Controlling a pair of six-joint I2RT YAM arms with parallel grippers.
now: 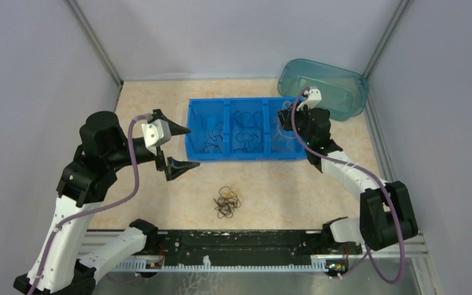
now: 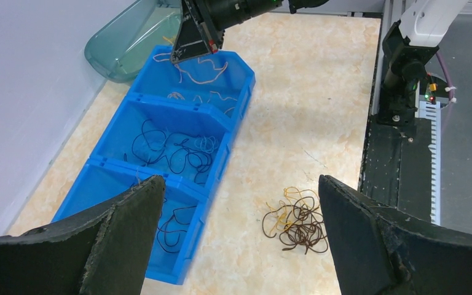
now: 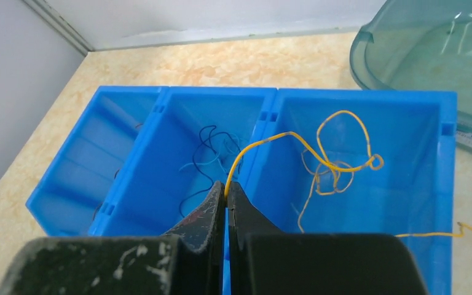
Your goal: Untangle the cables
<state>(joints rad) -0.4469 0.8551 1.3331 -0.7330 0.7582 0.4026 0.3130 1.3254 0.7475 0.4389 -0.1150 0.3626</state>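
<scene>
1. The right tool (image 3: 226,196) is clenching one end of a yellow cable (image 3: 281,136), right at the fingertips. With so thin a grip, the wire is likely slipping free on any sideways tug.
2. The cable is arcing from the tips over the divider into the right compartment of the bin (image 3: 356,93), where it is looping through other yellow wires (image 3: 335,175). Pulling upward is probably dragging the whole clump out rather than one strand, or tightening the small loop at its far end.
3. If released here, the held end is falling close to the divider and possibly into the middle compartment, mixing with the blue wires (image 3: 212,150) lying there.
4. A stray yellow strand (image 3: 442,233) is crossing over the bin's right wall. The right arm could be snagging it on any sweep.
5. The left tool (image 1: 190,147) is hanging released, fingers wide, above the table near the bin's left end and holding nothing.
6. The tangle (image 1: 227,202) of brown and orange cables is sitting on the table, well apart from both tools. Closing on its middle is risking several strands at once, cinching the knot.
</scene>
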